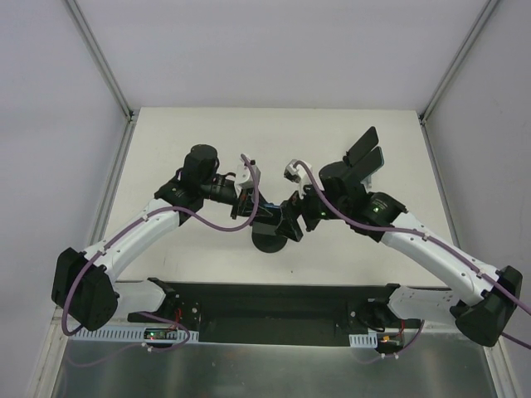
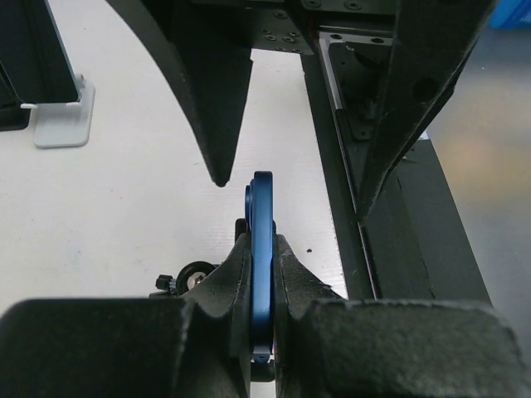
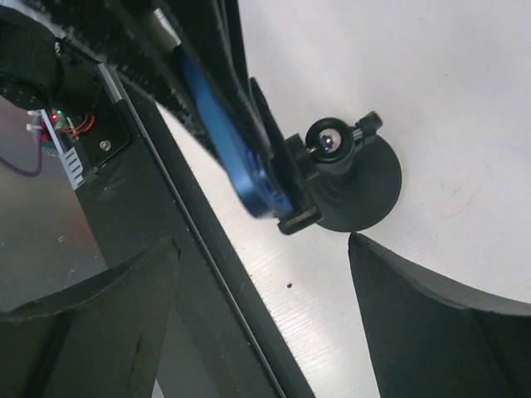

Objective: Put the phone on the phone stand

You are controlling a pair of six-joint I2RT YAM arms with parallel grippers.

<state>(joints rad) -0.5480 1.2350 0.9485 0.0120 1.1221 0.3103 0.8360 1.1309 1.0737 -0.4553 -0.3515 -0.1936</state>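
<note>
The blue phone [image 1: 267,214] is clamped edge-on between the fingers of my left gripper [image 1: 253,210], shut on it just above the black round-based phone stand [image 1: 270,241]. In the left wrist view the phone [image 2: 262,207] stands upright between my left gripper's [image 2: 262,242] pads, with the stand's ball joint [image 2: 196,277] below left. In the right wrist view the phone's [image 3: 224,141] lower end sits at the stand's [image 3: 357,182] cradle lip. My right gripper [image 1: 290,219] is open and empty beside the stand; in its own view it [image 3: 261,242] hangs apart from the stand.
A second stand with a white base [image 2: 63,124] holding a dark slab [image 1: 365,151] sits at the table's back right. A black rail [image 1: 274,311] runs along the near edge, well in front of the phone [image 3: 178,249]. Both arms crowd the table's middle.
</note>
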